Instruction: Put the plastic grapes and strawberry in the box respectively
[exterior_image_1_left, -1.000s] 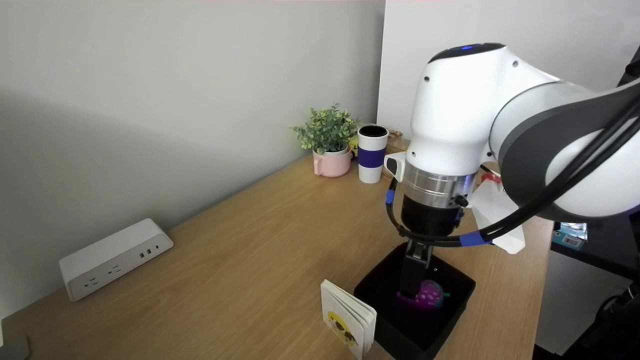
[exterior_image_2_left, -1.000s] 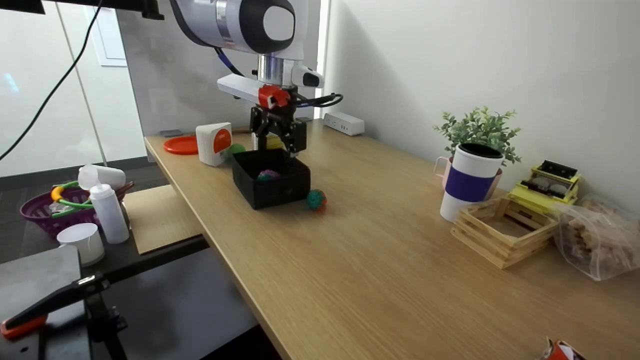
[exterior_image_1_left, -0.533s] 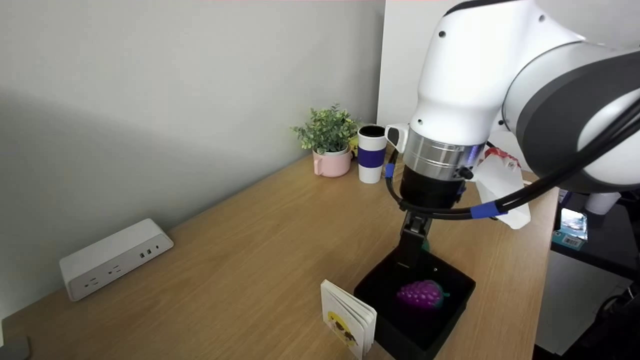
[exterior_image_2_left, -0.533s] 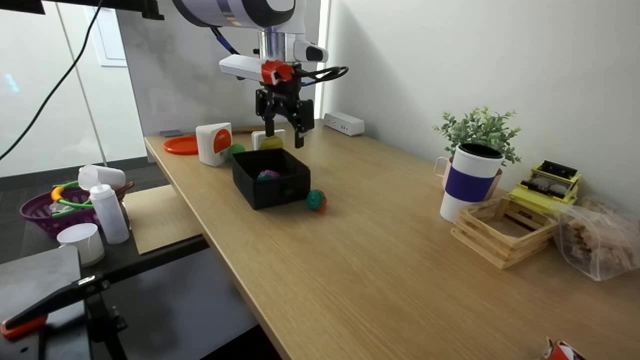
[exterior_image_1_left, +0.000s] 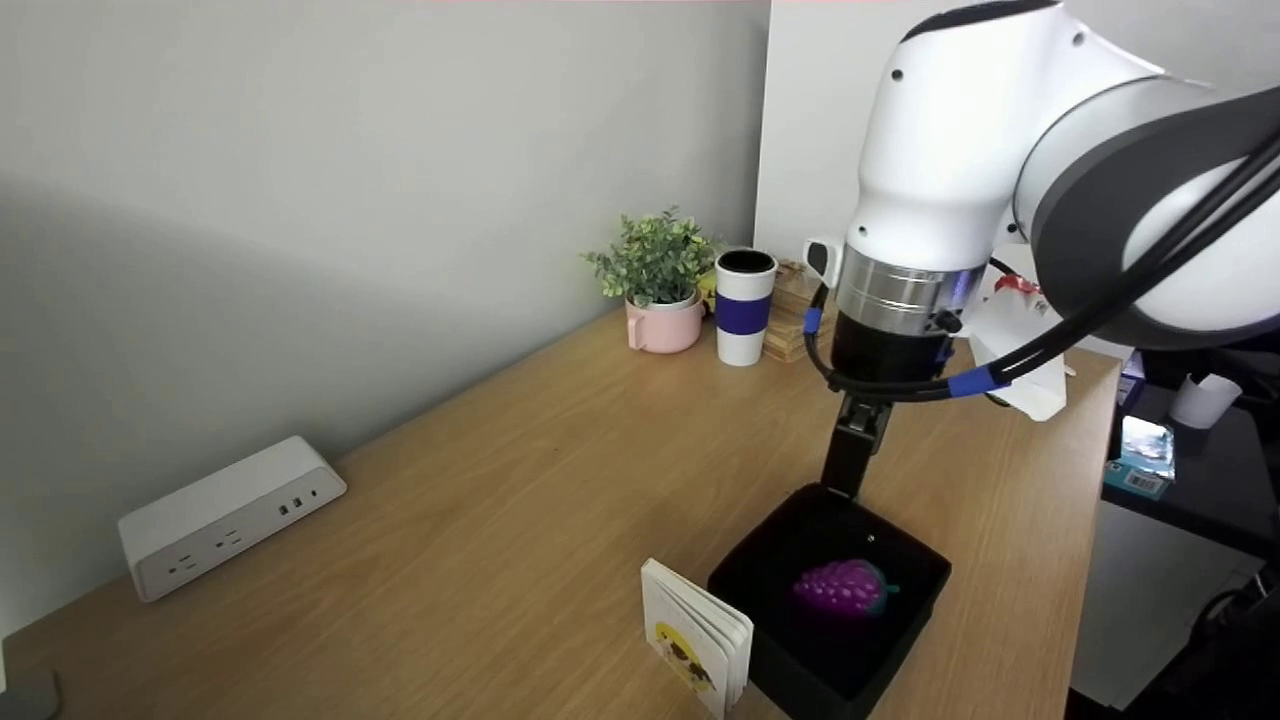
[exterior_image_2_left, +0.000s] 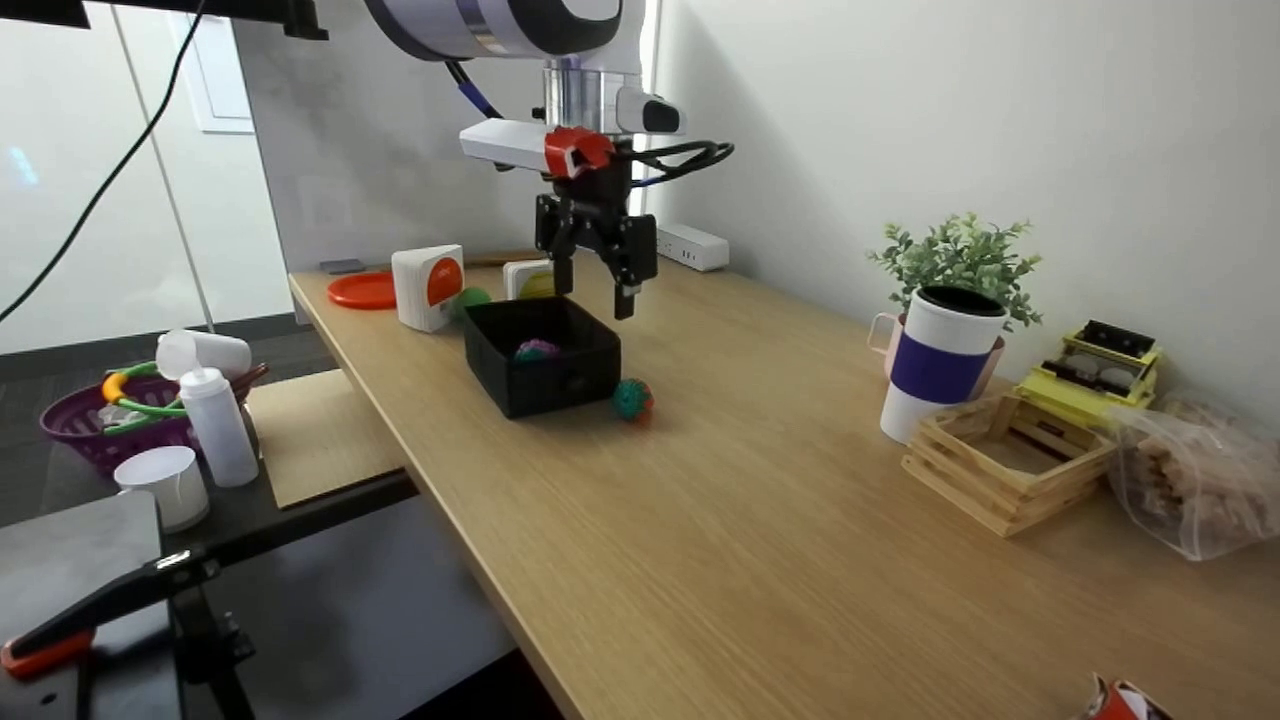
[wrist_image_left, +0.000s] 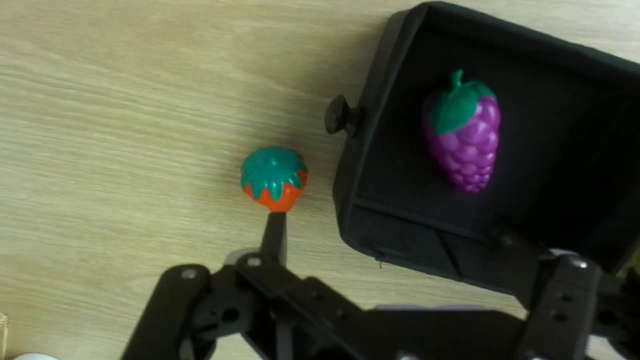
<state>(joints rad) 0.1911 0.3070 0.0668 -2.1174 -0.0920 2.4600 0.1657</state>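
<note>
The purple plastic grapes (wrist_image_left: 467, 140) with a green cap lie inside the black box (wrist_image_left: 400, 230), and they show in both exterior views (exterior_image_1_left: 842, 588) (exterior_image_2_left: 536, 350). The strawberry (wrist_image_left: 274, 177), red-orange with a green leafy cap, sits on the table just outside the box's knob side. It also shows in an exterior view (exterior_image_2_left: 633, 400) and is almost fully hidden behind the box in the other picture. My gripper (exterior_image_2_left: 594, 292) is open and empty above the box's rim. In the wrist view its fingers (wrist_image_left: 395, 230) are wide apart, one lined up below the strawberry, one over the box.
A small board book (exterior_image_1_left: 695, 640) stands against the box. A white power strip (exterior_image_1_left: 235, 515) lies by the wall. A potted plant (exterior_image_1_left: 665, 325), a tumbler (exterior_image_1_left: 740, 310) and a wooden crate (exterior_image_2_left: 1010, 470) stand farther off. A white block (exterior_image_2_left: 428, 290) and red plate (exterior_image_2_left: 362, 290) lie beyond the box.
My gripper was down in the box at the grapes, then rose out, and has shifted toward the strawberry's side of the box. The grapes stay in the box; the strawberry has not moved.
</note>
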